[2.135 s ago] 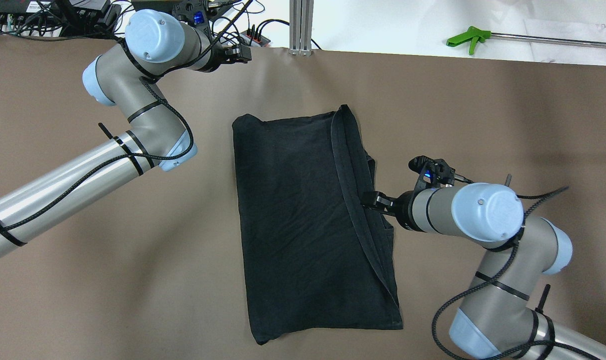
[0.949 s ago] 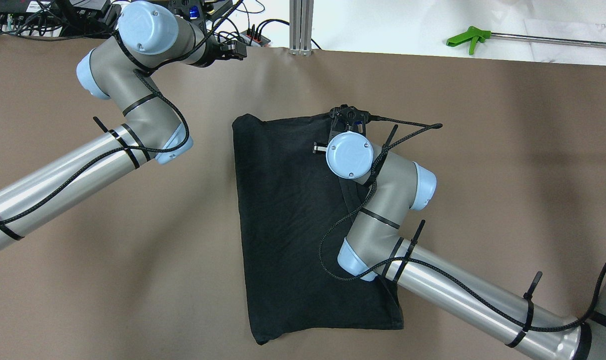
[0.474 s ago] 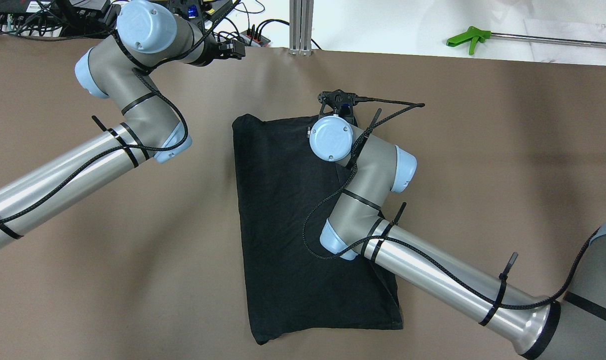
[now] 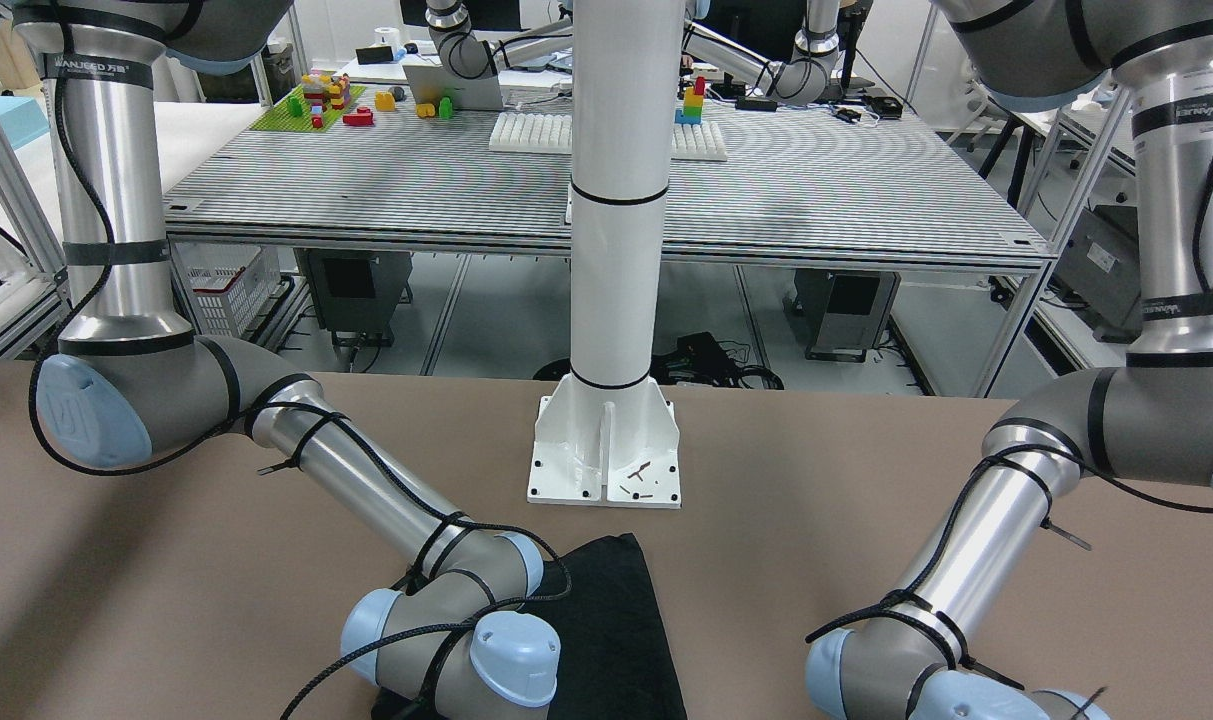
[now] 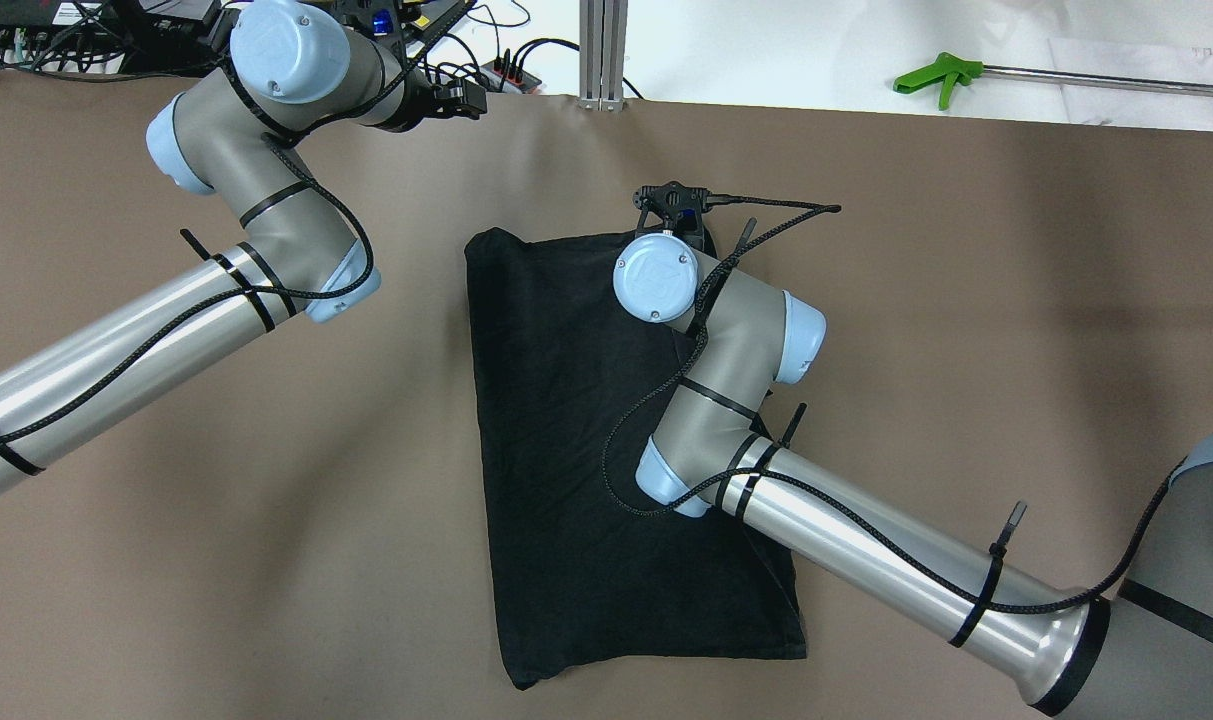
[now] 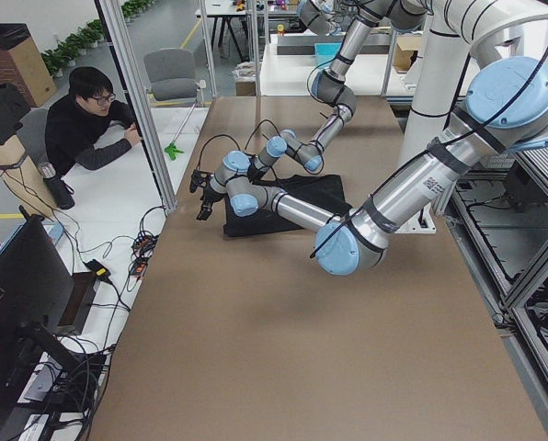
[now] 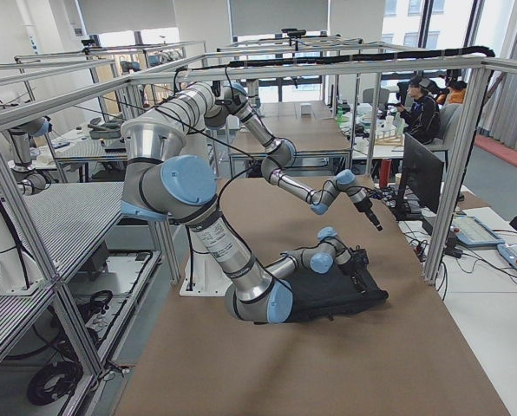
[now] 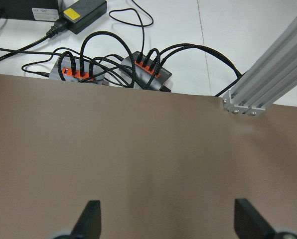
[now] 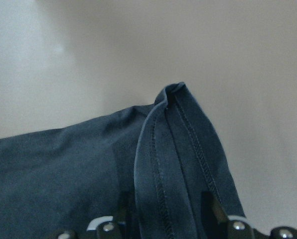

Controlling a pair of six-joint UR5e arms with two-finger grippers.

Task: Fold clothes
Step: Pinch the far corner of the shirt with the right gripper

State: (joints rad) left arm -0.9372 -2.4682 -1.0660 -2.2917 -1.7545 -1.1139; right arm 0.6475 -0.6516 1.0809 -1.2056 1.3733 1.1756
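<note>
The clothes point(image 5: 566, 450) are lying flat in the middle of the brown desk point(image 5: 966, 300). The right gripper point(image 9: 166, 219) is hanging low over their far right corner, its jaws spread either side of the stitched, folded hem. The left gripper point(image 8: 168, 221) is hovering near the desk's far edge, jaws spread wide.
</note>
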